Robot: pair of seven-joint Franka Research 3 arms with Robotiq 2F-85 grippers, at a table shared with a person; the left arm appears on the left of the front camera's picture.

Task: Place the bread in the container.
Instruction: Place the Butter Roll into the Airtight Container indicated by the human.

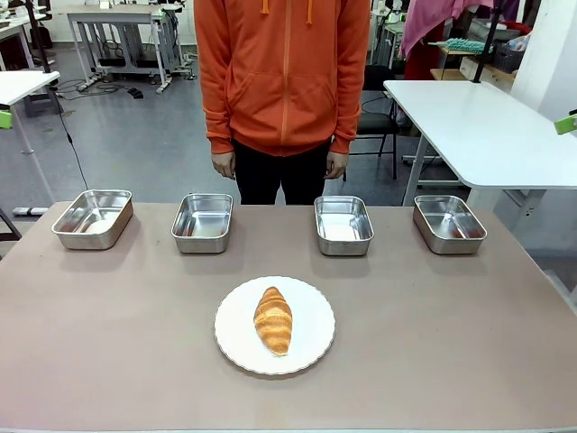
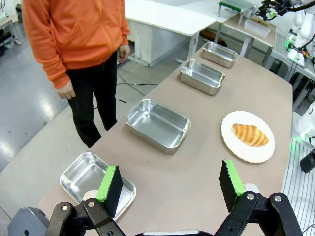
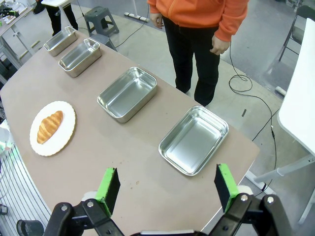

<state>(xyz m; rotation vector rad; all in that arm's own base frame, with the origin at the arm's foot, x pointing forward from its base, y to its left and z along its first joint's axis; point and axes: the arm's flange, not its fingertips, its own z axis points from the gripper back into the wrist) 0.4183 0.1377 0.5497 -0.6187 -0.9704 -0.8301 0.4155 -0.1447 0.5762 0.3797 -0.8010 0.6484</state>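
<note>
Golden-brown croissant on white plate, four empty steel containers in row behind

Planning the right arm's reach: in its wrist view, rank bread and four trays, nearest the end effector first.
1. First tray, just ahead of the end effector.
2. Second tray, mid-table, and bread, on plate: too close to call.
3. Third tray, beyond.
4. Last tray, far end.

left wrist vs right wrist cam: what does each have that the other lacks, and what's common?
Left wrist view: the left gripper, jaws open, one green pad overlapping the end tray in the picture.
Right wrist view: the right gripper, jaws open over bare table, and a grey stool past the table's end.
Both: the four steel trays in a row, the croissant on the white plate, and the person in orange standing at the far side.
</note>
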